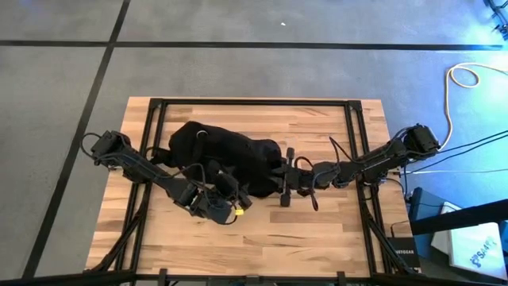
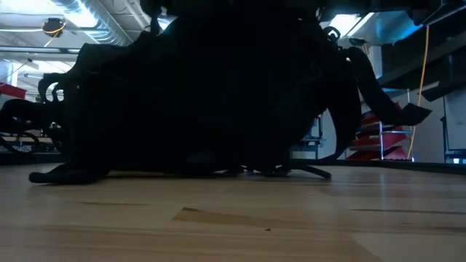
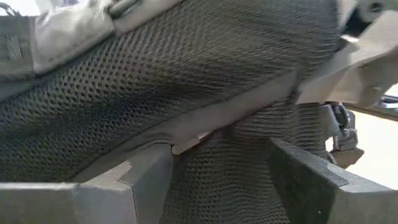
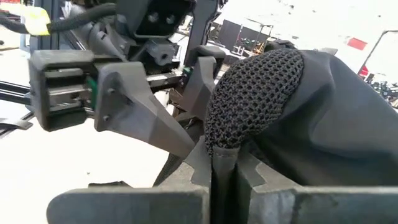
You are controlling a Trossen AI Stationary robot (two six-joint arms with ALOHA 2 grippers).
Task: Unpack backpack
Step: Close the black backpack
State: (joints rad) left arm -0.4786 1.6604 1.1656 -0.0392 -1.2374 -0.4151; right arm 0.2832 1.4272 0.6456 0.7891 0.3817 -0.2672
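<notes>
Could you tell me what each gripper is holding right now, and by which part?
The right gripper is shut on the backpack, pinching a mesh-padded strap. The left gripper stands open around the mesh, holding nothing.

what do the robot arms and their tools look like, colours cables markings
Both arms are dark, slim and jointed, with black cables looped along them. The left tool has blocky grey fingers with angled wedge tips, a green mark on its body and a yellow tag beside it. The right tool has matching flat grey fingers.
</notes>
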